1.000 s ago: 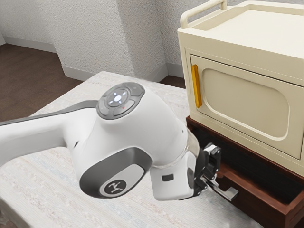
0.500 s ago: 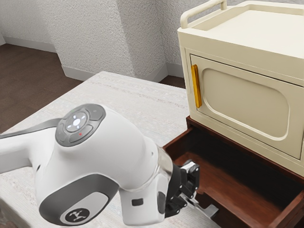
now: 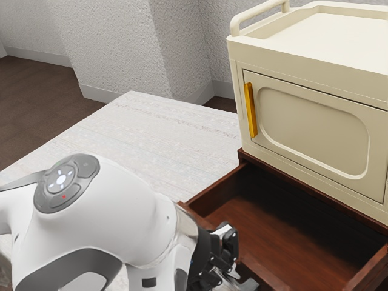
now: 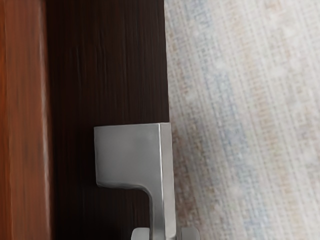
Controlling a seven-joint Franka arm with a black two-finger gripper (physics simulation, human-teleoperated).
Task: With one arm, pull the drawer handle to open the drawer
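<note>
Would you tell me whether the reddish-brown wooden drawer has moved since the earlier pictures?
Yes, the drawer has slid farther out from beneath the boxy cream cabinet, toward the exterior view's lower left.

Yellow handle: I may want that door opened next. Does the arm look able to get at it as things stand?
Probably not right now: the tool is shut on the metal handle. Once freed, likely yes; nothing stands before the yellow handle, though the open drawer juts out below.

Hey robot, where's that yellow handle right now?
In the exterior view, the yellow handle is on the cream cabinet door, by its edge toward the exterior view's left, above the open drawer.
</note>
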